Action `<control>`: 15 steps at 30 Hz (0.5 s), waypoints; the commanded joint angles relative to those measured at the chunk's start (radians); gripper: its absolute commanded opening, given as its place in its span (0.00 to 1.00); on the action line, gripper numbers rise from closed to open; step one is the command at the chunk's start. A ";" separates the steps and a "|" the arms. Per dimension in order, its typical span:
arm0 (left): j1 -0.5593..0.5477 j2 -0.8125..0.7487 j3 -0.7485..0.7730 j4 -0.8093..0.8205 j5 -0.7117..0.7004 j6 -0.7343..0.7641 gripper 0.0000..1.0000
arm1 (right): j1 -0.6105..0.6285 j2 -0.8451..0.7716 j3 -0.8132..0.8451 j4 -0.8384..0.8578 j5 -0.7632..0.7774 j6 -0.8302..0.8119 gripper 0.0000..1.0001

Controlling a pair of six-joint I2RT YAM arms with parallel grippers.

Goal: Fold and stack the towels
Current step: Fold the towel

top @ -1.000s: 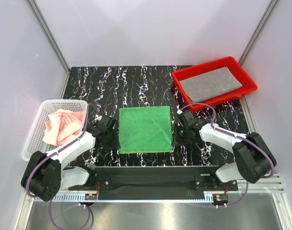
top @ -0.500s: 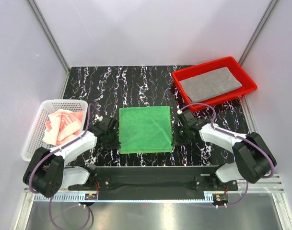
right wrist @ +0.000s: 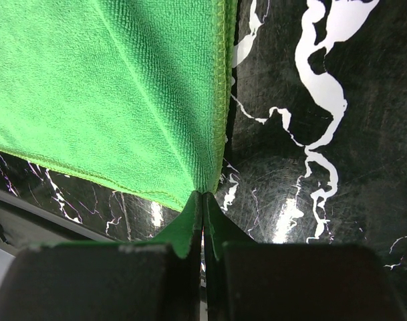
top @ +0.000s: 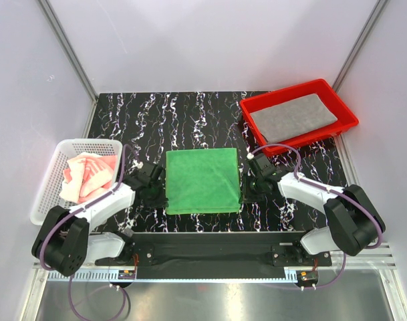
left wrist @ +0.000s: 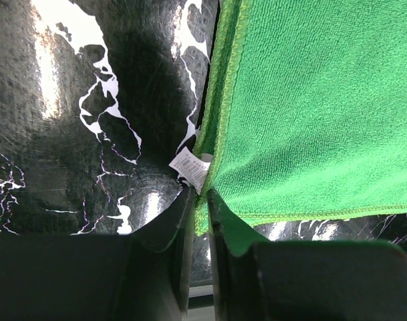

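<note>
A bright green towel [top: 202,180] lies flat, folded square, at the table's middle. At its left edge near the front corner sits my left gripper [top: 159,185]. In the left wrist view the jaws [left wrist: 201,198] pinch the green towel's [left wrist: 310,100] hem beside a white label [left wrist: 190,167]. My right gripper [top: 249,179] holds the right edge; in the right wrist view it [right wrist: 203,195] is shut on the green towel's [right wrist: 109,87] gathered corner. A grey towel [top: 293,117] lies folded in the red tray [top: 248,110]. A pink towel [top: 89,175] sits crumpled in the white basket [top: 46,197].
The red tray stands at the back right, the white lattice basket at the left edge. Black marbled tabletop [top: 190,120] stretches behind the green towel. Grey walls close in the sides and back.
The left gripper has edged in toward the green towel's left edge and narrowed its jaws onto the hem. The right arm and the towels have stayed put.
</note>
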State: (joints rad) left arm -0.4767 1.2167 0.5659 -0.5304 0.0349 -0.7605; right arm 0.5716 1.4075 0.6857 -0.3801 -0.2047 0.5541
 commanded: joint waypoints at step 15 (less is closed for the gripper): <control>-0.013 -0.048 0.020 0.009 0.020 -0.017 0.20 | 0.010 -0.007 0.000 0.030 -0.022 -0.011 0.00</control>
State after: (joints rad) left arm -0.4828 1.1675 0.5667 -0.5461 0.0418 -0.7658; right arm 0.5716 1.4075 0.6853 -0.3782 -0.2050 0.5541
